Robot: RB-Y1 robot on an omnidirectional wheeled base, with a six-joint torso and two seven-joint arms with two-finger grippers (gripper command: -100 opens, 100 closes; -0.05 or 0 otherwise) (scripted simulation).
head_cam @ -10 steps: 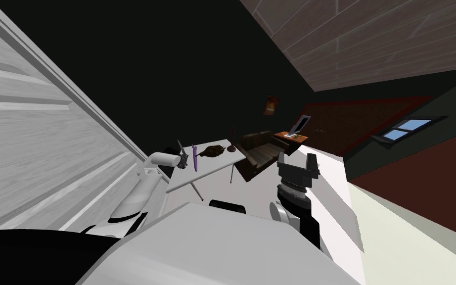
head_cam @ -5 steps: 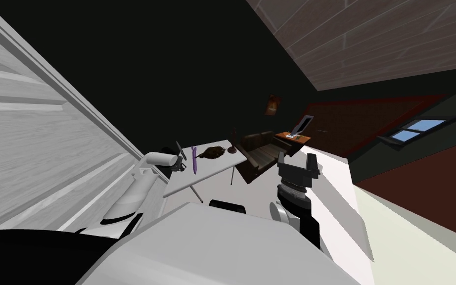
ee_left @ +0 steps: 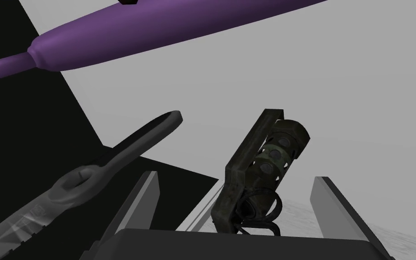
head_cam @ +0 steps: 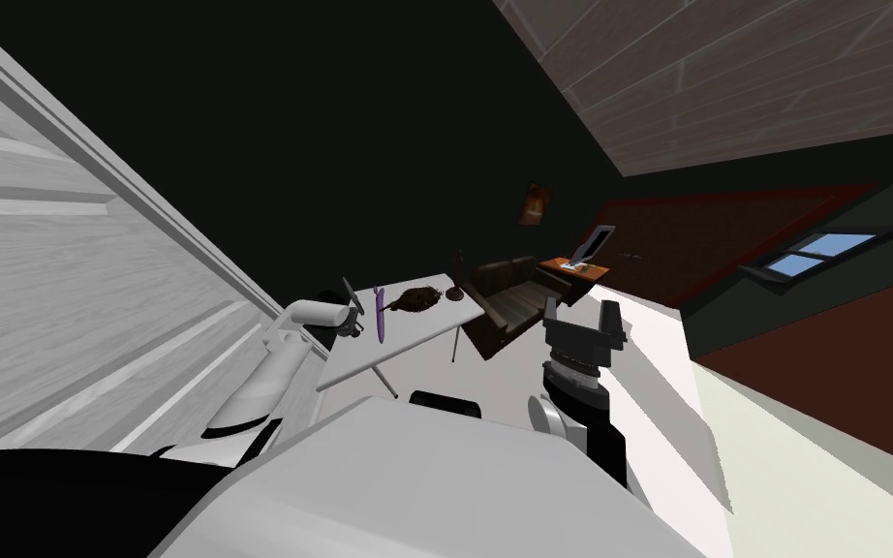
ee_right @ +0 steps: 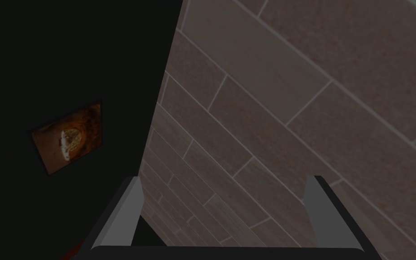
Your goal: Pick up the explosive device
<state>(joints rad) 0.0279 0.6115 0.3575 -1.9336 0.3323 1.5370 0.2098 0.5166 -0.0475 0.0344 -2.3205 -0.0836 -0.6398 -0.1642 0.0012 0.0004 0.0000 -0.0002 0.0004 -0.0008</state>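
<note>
Right gripper spread wide: two thin, light grey blade fingers rise from dark gripper body, one at each end of body, well apart, pale inner faces, dark outer edges.

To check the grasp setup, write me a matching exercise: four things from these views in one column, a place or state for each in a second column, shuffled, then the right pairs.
Things
1. dark olive device
2. purple club-shaped thing
3. grey flat tool
4. right gripper

Places or states
A. open, held up apart from the white table
B. between the open fingers of the left gripper
C. lying beyond the device, farther from the left gripper
D. beside the left gripper, outside its fingers

Pairs: 1-B, 2-C, 3-D, 4-A
</note>
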